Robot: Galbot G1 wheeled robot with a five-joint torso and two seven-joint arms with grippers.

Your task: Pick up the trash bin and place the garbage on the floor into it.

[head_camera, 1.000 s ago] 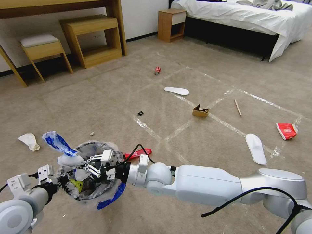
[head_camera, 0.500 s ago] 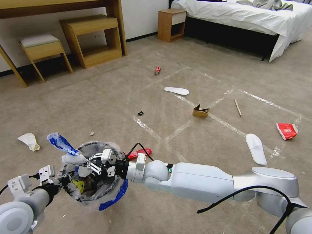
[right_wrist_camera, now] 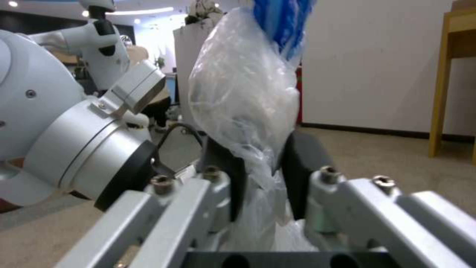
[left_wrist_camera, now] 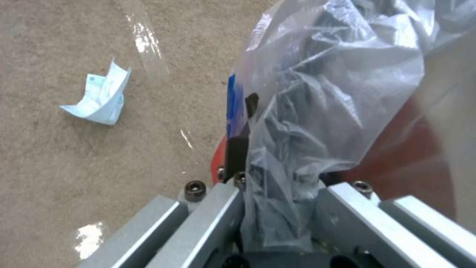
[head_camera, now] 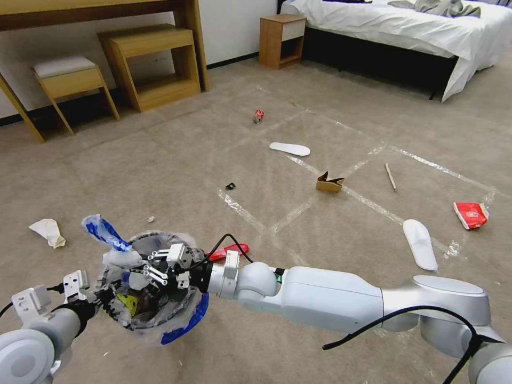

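Note:
The trash bin [head_camera: 160, 314], dark and lined with a crinkly clear bag with blue strips, hangs low over the floor [head_camera: 176, 160] at the near left. My left gripper [head_camera: 106, 298] is shut on its rim and bag [left_wrist_camera: 322, 93]. Across the opening, my right gripper [head_camera: 143, 271] is opening around a bunched fold of the bag [right_wrist_camera: 243, 93]. Garbage lies scattered: a red wrapper [head_camera: 228, 250] just beside the bin, crumpled paper [head_camera: 48, 232], a red can [head_camera: 258, 116], two white insoles [head_camera: 289, 149] [head_camera: 420, 244], a cardboard piece [head_camera: 329, 183], a wooden stick [head_camera: 390, 176] and another red wrapper [head_camera: 470, 214].
Wooden stools [head_camera: 72, 80] [head_camera: 152, 64] and a desk stand at the back left. A nightstand [head_camera: 280, 40] and a bed [head_camera: 405, 32] are at the back right. A small black scrap [head_camera: 230, 186] and a white crumb [head_camera: 151, 218] lie mid-floor. A pale folded paper [left_wrist_camera: 99, 95] lies near the bin.
The bin, with both grippers on it, has stayed in place, and my right arm has pulled in a little. The litter on the floor has not moved.

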